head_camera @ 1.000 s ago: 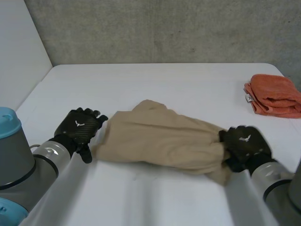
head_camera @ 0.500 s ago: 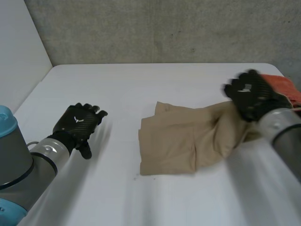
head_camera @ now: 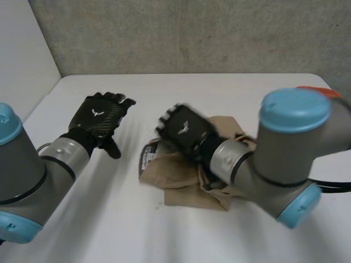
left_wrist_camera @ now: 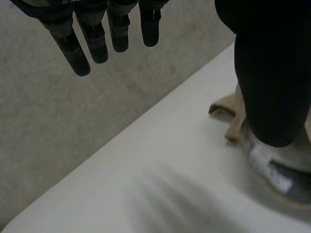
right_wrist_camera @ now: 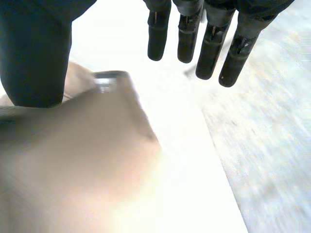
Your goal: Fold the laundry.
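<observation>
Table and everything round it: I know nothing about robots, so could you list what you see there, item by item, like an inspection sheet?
surface: white table, carrying the laundry.
job's things: tan cloth bunched in a heap mid-table, a label showing at its edge; orange cloth at the far right, mostly hidden behind the right arm.
clutter: nothing seen.
hands: left hand open, held above the table, apart from the tan cloth; right hand open, fingers straight, over the tan cloth.
cables: nothing seen among the laundry.
surroundings: grey concrete wall behind the table, white panel at its left.
</observation>
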